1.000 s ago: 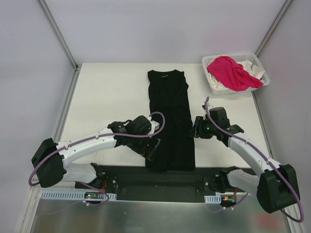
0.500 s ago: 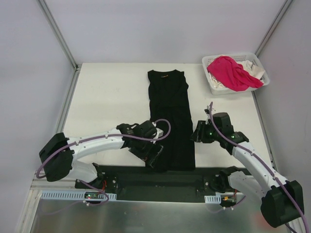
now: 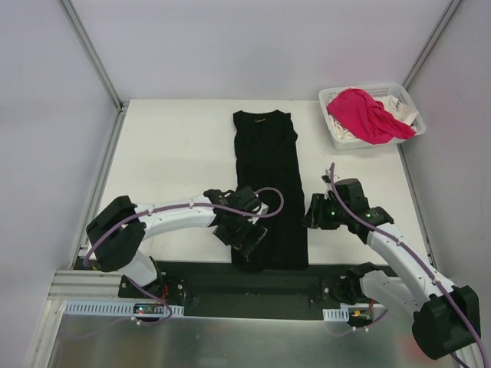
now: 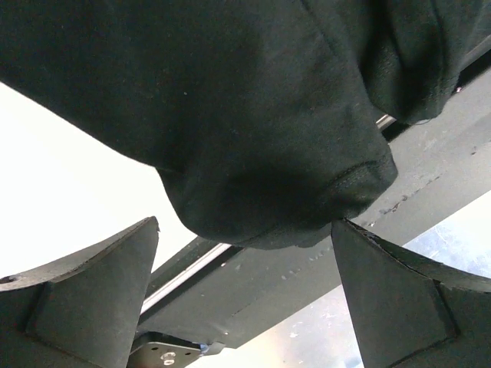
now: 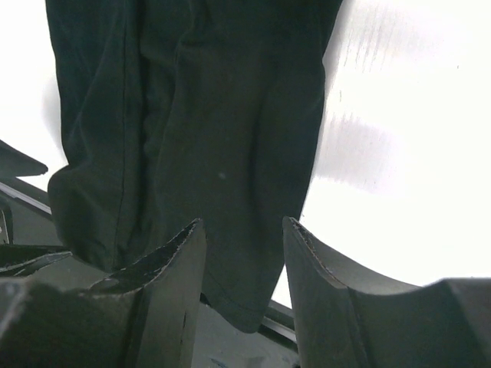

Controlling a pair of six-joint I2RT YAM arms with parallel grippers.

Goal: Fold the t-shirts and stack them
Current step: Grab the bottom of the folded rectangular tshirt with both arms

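Note:
The black t-shirt (image 3: 268, 176) lies in a long narrow strip down the middle of the table, collar at the far end. Its near hem reaches the table's front edge. My left gripper (image 3: 249, 245) hovers at the hem's near left corner, jaws wide open. In the left wrist view that bunched corner (image 4: 253, 115) sits just beyond the left gripper (image 4: 245, 224), with nothing held. My right gripper (image 3: 311, 215) stands open beside the shirt's right edge. In the right wrist view the right gripper (image 5: 243, 221) frames the hem's right corner (image 5: 222, 115), not gripping it.
A white lattice basket (image 3: 341, 140) at the back right holds the pink t-shirt (image 3: 368, 115) over a white one (image 3: 399, 107). A black mounting rail (image 3: 230, 280) runs along the near table edge under the hem. Grey walls close in the table's sides.
My left arm has swung right and nearer, bringing its gripper to the hem's left corner. The right gripper has drawn slightly nearer along the shirt's right edge. The shirt lies as before.

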